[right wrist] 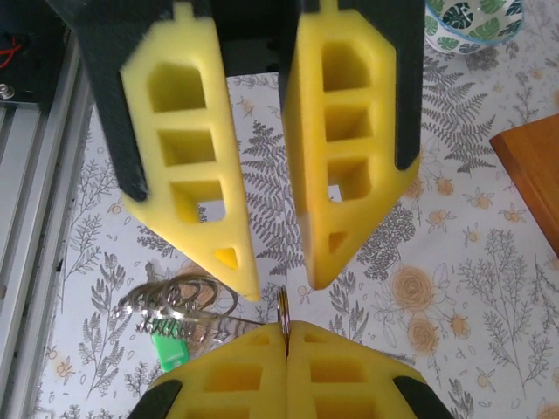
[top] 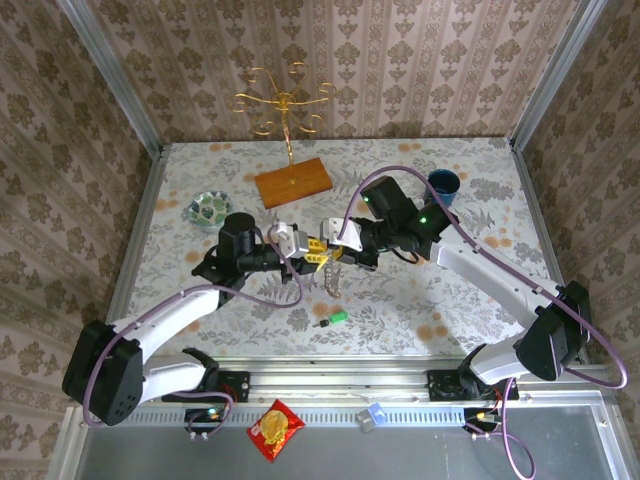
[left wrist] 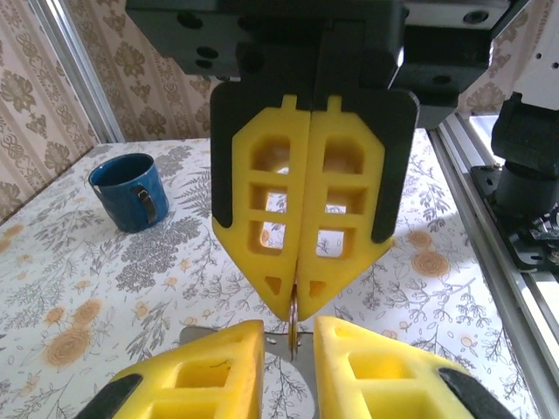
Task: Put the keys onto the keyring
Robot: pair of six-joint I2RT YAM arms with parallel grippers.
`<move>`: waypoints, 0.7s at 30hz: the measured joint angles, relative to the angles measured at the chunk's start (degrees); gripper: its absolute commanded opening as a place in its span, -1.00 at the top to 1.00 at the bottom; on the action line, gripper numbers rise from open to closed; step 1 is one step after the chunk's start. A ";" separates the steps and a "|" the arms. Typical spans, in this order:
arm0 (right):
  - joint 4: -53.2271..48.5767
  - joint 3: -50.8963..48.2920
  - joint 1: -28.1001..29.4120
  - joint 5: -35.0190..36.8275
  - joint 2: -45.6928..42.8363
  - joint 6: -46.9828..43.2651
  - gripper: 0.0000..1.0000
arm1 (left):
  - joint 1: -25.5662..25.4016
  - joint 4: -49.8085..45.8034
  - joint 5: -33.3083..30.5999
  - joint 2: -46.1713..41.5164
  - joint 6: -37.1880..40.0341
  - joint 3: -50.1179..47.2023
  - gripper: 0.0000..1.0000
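My two grippers meet tip to tip above the middle of the table. The right gripper (top: 334, 250) (right wrist: 286, 326) is shut on the keyring (right wrist: 284, 305), a thin metal ring seen edge-on that sticks out past its yellow fingertips. The left gripper (top: 312, 256) (left wrist: 289, 330) is open, one finger on each side of the keyring (left wrist: 294, 321), with a gap on both sides. Wire loops and a short chain (top: 332, 278) (right wrist: 179, 305) hang below the grippers. A green key head (right wrist: 171, 349) shows under the loops; I cannot tell if it is attached. One key (top: 336, 318) lies on the table.
A blue cup (top: 443, 184) (left wrist: 129, 190) stands at the back right and a patterned bowl (top: 210, 209) at the left. The gold wire stand (top: 287, 105) on its wooden base (top: 292, 182) is at the back. A red snack packet (top: 275, 430) lies by the front rail.
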 measured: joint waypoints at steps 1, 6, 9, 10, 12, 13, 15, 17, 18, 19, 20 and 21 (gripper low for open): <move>-0.37 0.22 0.22 0.09 0.00 -0.15 1.00 | 0.00 -0.48 0.00 0.15 0.15 0.02 0.57; -0.74 0.70 1.03 0.26 0.02 -0.94 1.00 | -0.04 -1.92 0.04 0.48 0.85 0.44 0.58; -0.83 0.70 1.16 0.31 0.07 -1.03 1.00 | -0.04 -2.47 0.28 0.48 1.27 0.72 0.64; -0.83 0.76 1.20 0.33 0.13 -1.07 1.00 | -0.11 -2.62 0.44 0.48 1.44 0.74 0.67; -0.85 1.01 1.38 0.50 0.42 -1.16 1.00 | -0.33 -2.82 0.59 0.48 1.64 0.74 0.72; -0.85 1.07 1.42 0.61 0.50 -1.16 1.00 | -0.35 -2.97 0.66 0.57 1.66 0.76 0.74; -0.83 1.07 1.42 0.70 0.50 -1.11 1.00 | -0.35 -3.08 0.72 0.68 1.68 0.76 0.76; -0.76 1.07 1.42 0.68 0.50 -0.94 1.00 | -0.35 -3.23 0.90 0.68 1.68 0.76 0.80; -0.66 1.07 1.42 0.66 0.50 -0.90 1.00 | -0.35 -3.26 0.90 0.68 1.68 0.76 0.81; -0.57 1.07 1.40 0.63 0.50 -0.74 1.00 | -0.35 -3.28 0.92 0.68 1.73 0.76 0.84; -0.55 1.07 1.40 0.61 0.50 -0.59 1.00 | -0.35 -3.37 1.05 0.68 1.75 0.76 0.87; -0.57 1.07 1.40 0.55 0.50 -0.48 1.00 | -0.35 -3.43 1.09 0.68 1.88 0.76 0.90</move>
